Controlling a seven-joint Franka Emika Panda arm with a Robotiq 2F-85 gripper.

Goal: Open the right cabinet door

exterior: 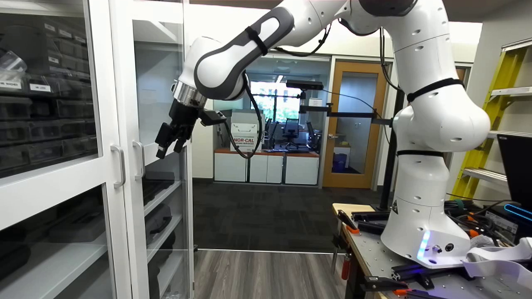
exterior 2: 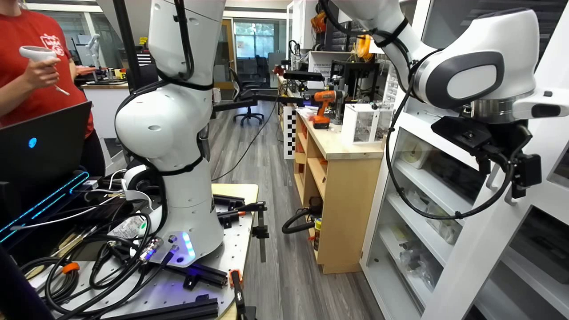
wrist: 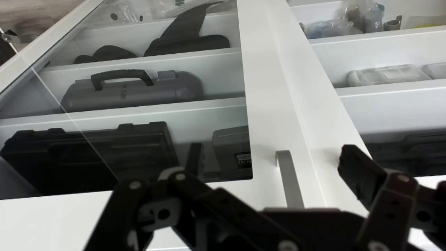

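The right cabinet door (exterior: 158, 74) is a white-framed glass door and looks shut. It also shows in an exterior view (exterior 2: 542, 253) and, upside down, at the left of the wrist view (wrist: 263, 104). Its slim vertical handle (exterior: 139, 160) lies between my fingers in the wrist view (wrist: 292, 179), with its lower part in that picture hidden by the gripper body. My gripper (wrist: 274, 157) is open and empty, with one finger on each side of the handle and neither seen touching it. In both exterior views the gripper (exterior: 169, 151) (exterior 2: 501, 182) is close in front of the cabinet.
The left cabinet door (exterior: 102, 137) with its own handle (exterior: 118, 166) adjoins the right one. A cable loop (exterior 2: 395, 178) hangs from my wrist. A table (exterior 2: 240, 200) with clamps carries the base. A wooden bench (exterior 2: 351, 209) and a person in red (exterior 2: 49, 80) stand nearby.
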